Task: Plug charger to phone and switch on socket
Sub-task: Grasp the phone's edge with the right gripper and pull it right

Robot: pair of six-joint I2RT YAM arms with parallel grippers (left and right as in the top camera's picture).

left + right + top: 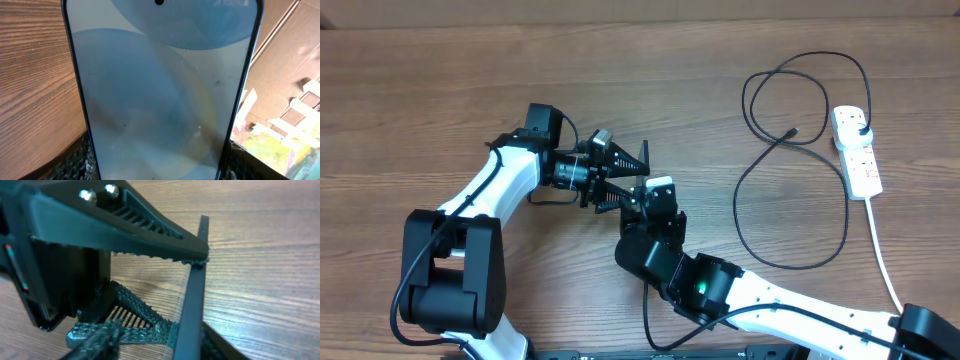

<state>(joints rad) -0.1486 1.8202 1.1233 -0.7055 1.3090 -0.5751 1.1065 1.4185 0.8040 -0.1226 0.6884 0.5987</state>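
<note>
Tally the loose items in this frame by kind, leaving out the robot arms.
slim smartphone with a light blue screen: 1
long thin black charger cable: 1
white elongated power strip with red markings: 1
Total: 3

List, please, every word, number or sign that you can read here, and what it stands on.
No text is legible.
White text on the phone, at its screen's top edge in the left wrist view: too blurred to read.
Red markings on the socket: too small to read.
</note>
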